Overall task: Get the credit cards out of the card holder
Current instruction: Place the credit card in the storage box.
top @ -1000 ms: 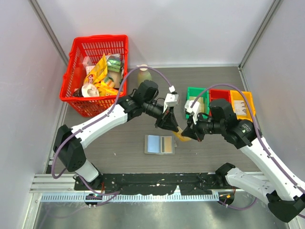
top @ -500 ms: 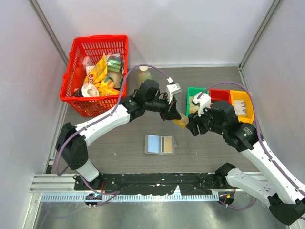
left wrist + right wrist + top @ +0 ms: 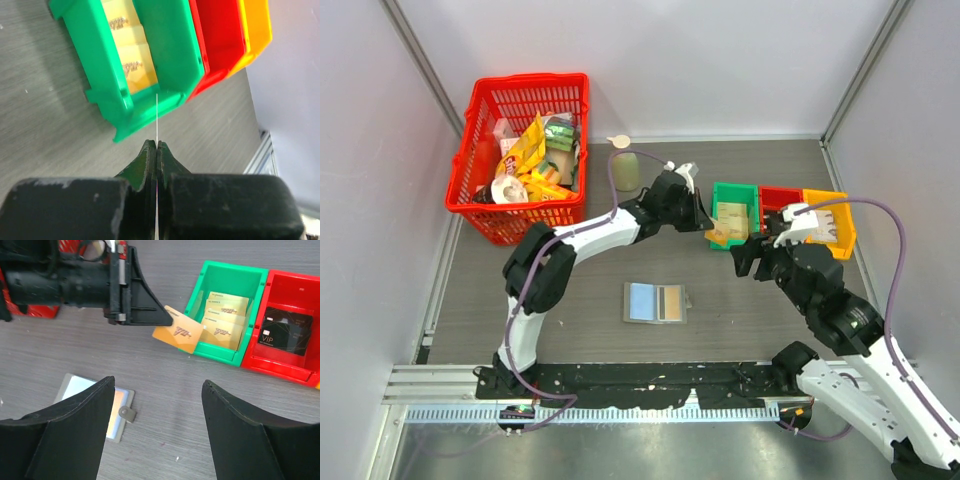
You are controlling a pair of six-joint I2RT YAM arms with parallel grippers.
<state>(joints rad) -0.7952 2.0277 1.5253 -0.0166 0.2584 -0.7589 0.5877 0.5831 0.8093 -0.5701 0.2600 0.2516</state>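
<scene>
Credit cards are found in several places. One yellow-orange card (image 3: 178, 335) is pinched by its edge in the left gripper (image 3: 157, 145), whose fingers are pressed fully together on it. It is held just at the near rim of the green bin (image 3: 735, 187), right of centre in the overhead view. Gold cards (image 3: 224, 315) of the same look are already stacked inside that bin, which suggests sorting by colour. A black VIP card (image 3: 282, 332) lies in the red bin (image 3: 285, 371) beside it, and an orange-yellow bin (image 3: 832, 200) closes the row. In the left wrist view the held card is seen edge-on as a thin pale line aimed at the bin's front wall, so it is judged to be meant for that bin and not yet dropped.

The card holder (image 3: 656, 302) is laid open and flat on the grey table (image 3: 570, 300) at lower centre, well apart from the bins, with its light blue and grey panels facing up. Whether any cards are in it cannot be told. The right gripper (image 3: 156, 425) hangs between holder and bins with its fingers spread wide and nothing between them, so the card is carried by the left arm alone. At upper left a red basket (image 3: 520, 78) of packets and a pale bottle (image 3: 625, 170) are not involved.
</scene>
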